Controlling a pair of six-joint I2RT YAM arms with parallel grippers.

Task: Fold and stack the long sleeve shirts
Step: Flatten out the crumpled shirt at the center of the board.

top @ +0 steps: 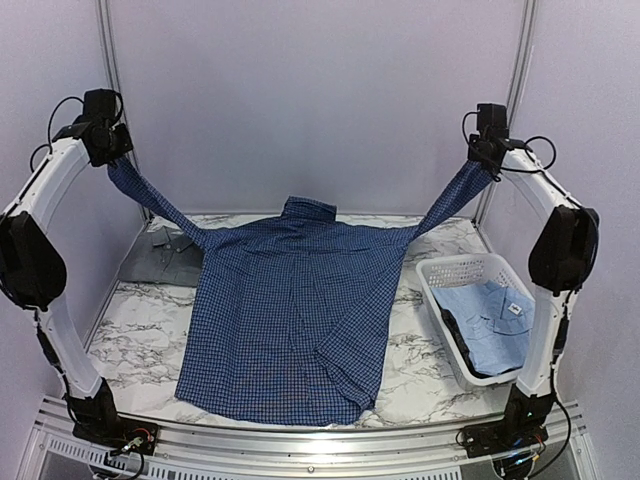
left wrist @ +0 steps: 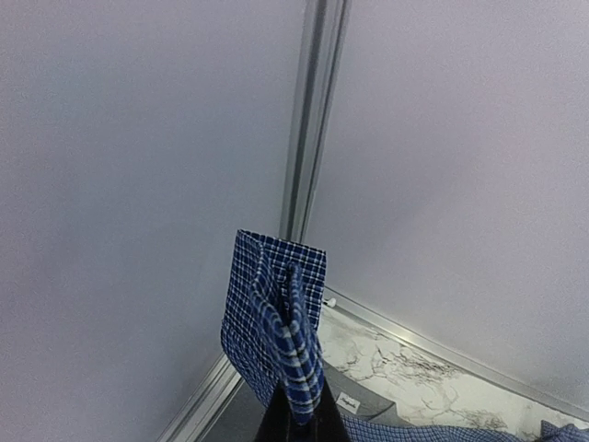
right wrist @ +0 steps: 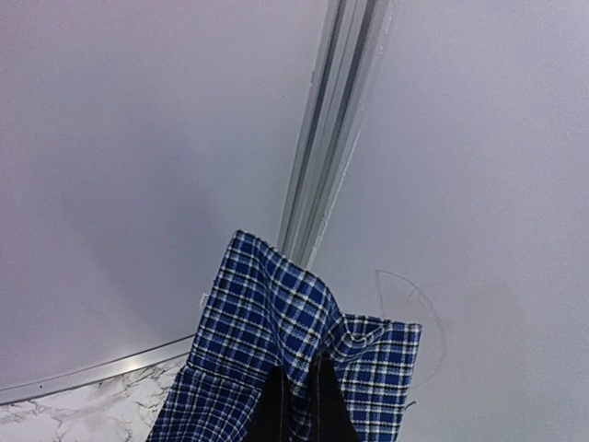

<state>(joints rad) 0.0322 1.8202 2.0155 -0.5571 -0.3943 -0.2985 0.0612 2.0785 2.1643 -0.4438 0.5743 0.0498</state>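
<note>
The dark blue fine-checked collared cloth shirt (top: 290, 320) lies spread flat across the middle of the frame on the white marble-patterned table (top: 140, 340), collar toward the top and hem near the bottom edge. Its 2 sleeves rise off the table: one to the upper left, one to the upper right. The left gripper (top: 114, 158) is pinched on the left cuff and the right gripper (top: 487, 160) on the right cuff. Both wrist views show checked cloth clamped between dark fingers.

A plain grey cloth shirt (top: 160, 258) lies folded at the left, partly under the checked one.

At the right stands a white perforated plastic laundry basket (top: 440, 275), holding a plain light blue cloth shirt (top: 495, 320).
</note>
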